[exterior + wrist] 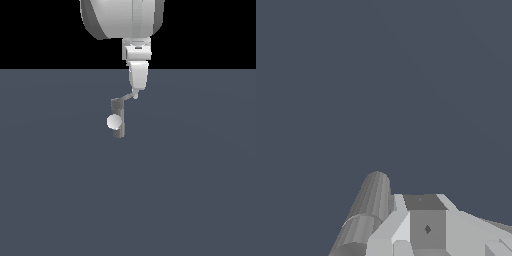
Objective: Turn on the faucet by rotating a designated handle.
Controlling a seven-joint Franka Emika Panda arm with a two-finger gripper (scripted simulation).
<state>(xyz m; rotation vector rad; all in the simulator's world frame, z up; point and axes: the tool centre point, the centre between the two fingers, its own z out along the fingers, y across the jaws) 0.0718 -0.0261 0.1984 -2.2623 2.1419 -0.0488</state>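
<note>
The faucet [117,120] stands upright on the grey desk [200,190], open surface all around it. Its handle [127,97] slants up from the post's top to the gripper [135,94], whose tip touches the bar's far end; I cannot tell how the jaws are set.

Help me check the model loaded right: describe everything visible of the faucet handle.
In the exterior view the handle is a thin, flat, light grey straight bar, plain and matte. It projects from the top of the dark grey faucet post toward the exterior view's right, sloping upward. Its far end meets the tip of the gripper, which reaches down from above; the fingers appear to touch it, though whether they clamp it cannot be told. The wrist view does not clearly show it.
</note>
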